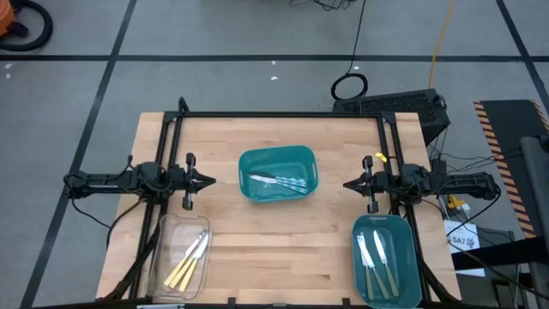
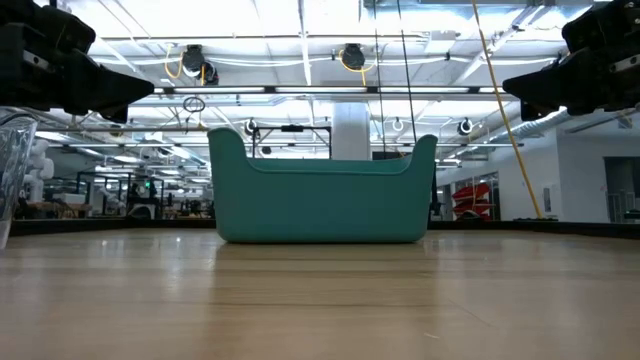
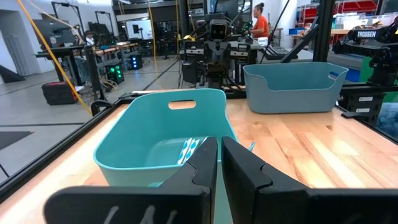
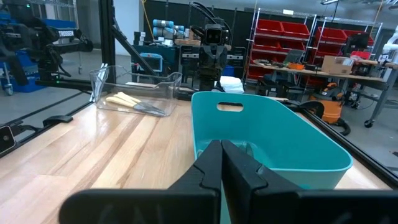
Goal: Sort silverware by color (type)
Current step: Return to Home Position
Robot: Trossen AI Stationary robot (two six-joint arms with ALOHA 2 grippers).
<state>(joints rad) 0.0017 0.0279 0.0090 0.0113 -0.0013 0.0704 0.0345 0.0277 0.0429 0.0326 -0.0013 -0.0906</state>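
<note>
Pale wooden tabletop (image 1: pixel 283 249), arms at opp. sides. Left gripper (image 1: pixel 208 181) and right gripper (image 1: pixel 347 184) are empty, fingers together. Their tips face the rounded teal plastic bin (image 1: pixel 257 163) between them, w/ blue-and-white-handled silverware (image 1: pixel 279 181) inside. Behind left gripper: clear plastic tray (image 1: pixel 167 236) w/ yellow-handled pieces (image 1: pixel 189 262). Behind right gripper: blue-green rectangular bin (image 1: pixel 403 249) w/ green-handled knives (image 1: pixel 376 257). Sorting looks done. Step = homing; next move needs no grasp, just settling at rest.

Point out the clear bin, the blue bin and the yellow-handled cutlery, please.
clear bin (image 1: pixel 176 225): high view, bare floor near its upper end.
blue bin (image 1: pixel 407 257): high view, bare floor by its outer wall.
yellow-handled cutlery (image 1: pixel 182 273): high view, on the pale handles.
</note>
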